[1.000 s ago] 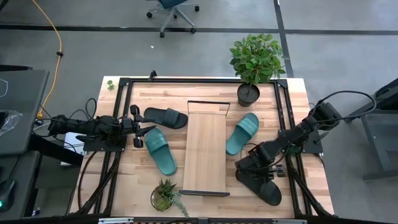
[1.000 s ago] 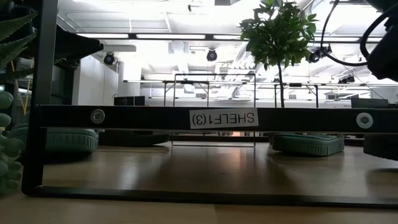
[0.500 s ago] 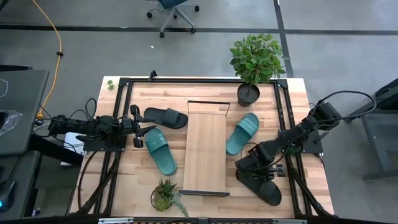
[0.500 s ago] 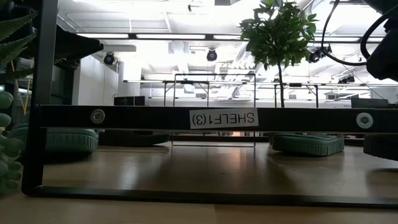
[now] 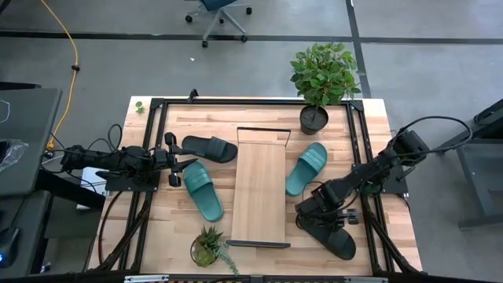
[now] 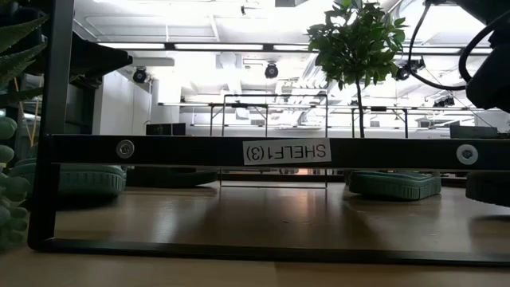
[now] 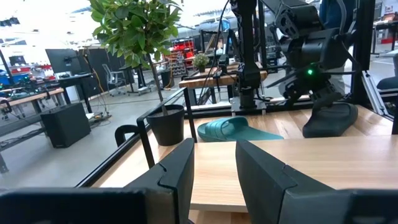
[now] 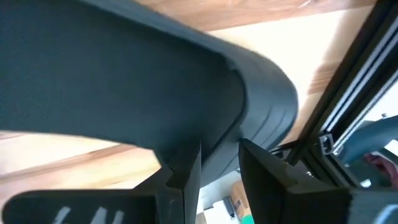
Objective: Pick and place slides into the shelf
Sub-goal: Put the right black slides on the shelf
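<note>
Right gripper (image 5: 308, 214) is part-open just above the black slide beside the shelf (image 5: 259, 189) on the counter (image 5: 377, 126); left gripper (image 5: 182, 159) is waiting part-open, holding nothing.

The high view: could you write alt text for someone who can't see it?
From above, a long light-wood shelf board lies empty mid-table, with four foam slide sandals around it: one black and one teal on its left, one teal and one black on its right. The right end effector is at the right-hand black sandal.
</note>
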